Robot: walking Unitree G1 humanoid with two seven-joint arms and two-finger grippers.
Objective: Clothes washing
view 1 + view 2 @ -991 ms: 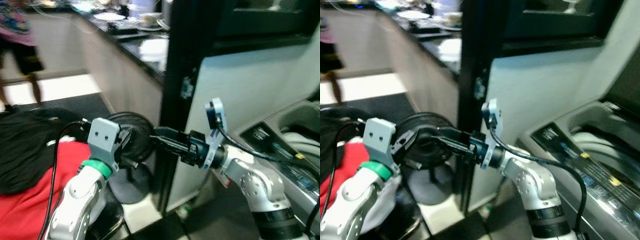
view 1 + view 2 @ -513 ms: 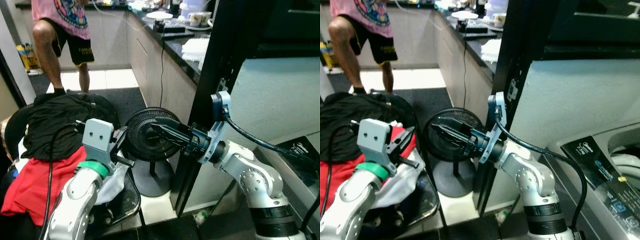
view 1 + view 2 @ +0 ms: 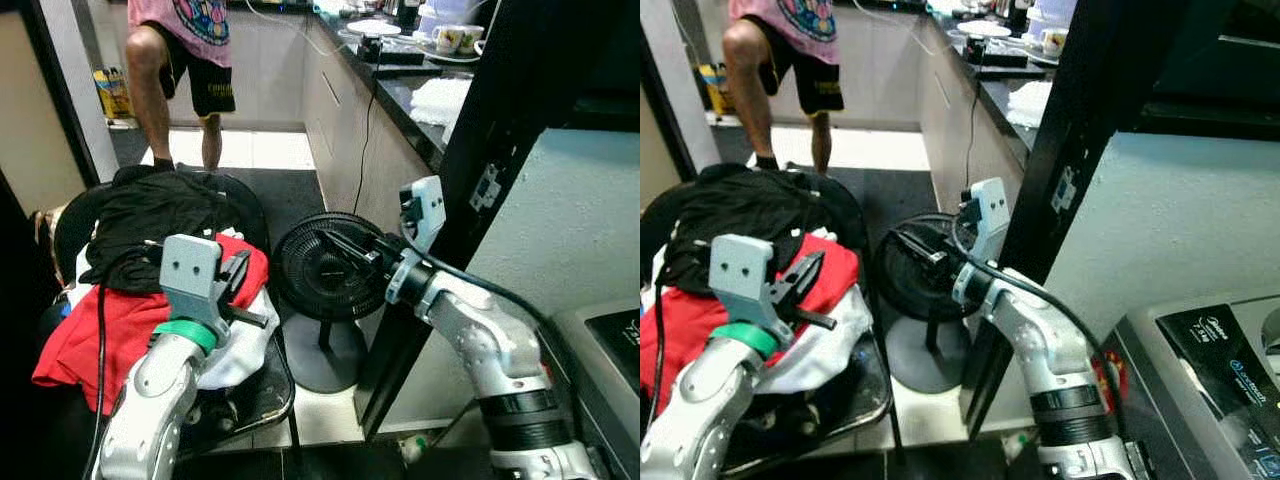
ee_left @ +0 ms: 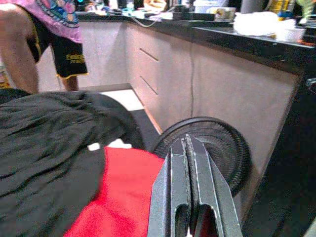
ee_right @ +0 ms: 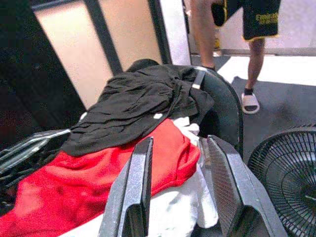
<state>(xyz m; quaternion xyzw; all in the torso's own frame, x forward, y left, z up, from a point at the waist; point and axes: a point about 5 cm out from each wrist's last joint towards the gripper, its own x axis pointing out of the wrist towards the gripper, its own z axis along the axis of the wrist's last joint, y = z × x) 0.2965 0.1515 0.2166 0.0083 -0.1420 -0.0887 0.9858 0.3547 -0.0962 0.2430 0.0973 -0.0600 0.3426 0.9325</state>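
Note:
A pile of clothes lies on a dark chair (image 3: 262, 392): a black garment (image 3: 150, 215) on top at the back, a red garment (image 3: 110, 320) below it, and a white one (image 3: 240, 340) at the front. My left gripper (image 3: 240, 268) is shut with nothing in it, raised over the right edge of the red garment (image 4: 118, 192). My right gripper (image 3: 345, 245) is open and empty, held out in front of the fan and pointing at the pile (image 5: 123, 163).
A black floor fan (image 3: 320, 270) stands right of the chair. A person (image 3: 185, 60) stands behind the pile on the tiled floor. A dark counter (image 3: 400, 80) runs along the right. The washing machine's top (image 3: 1220, 350) is at the lower right, beyond a black post (image 3: 480, 170).
The whole view has swung left, so the clothes pile sits nearer the middle and the washing machine has slid to the right edge. Both arms stay held out forward.

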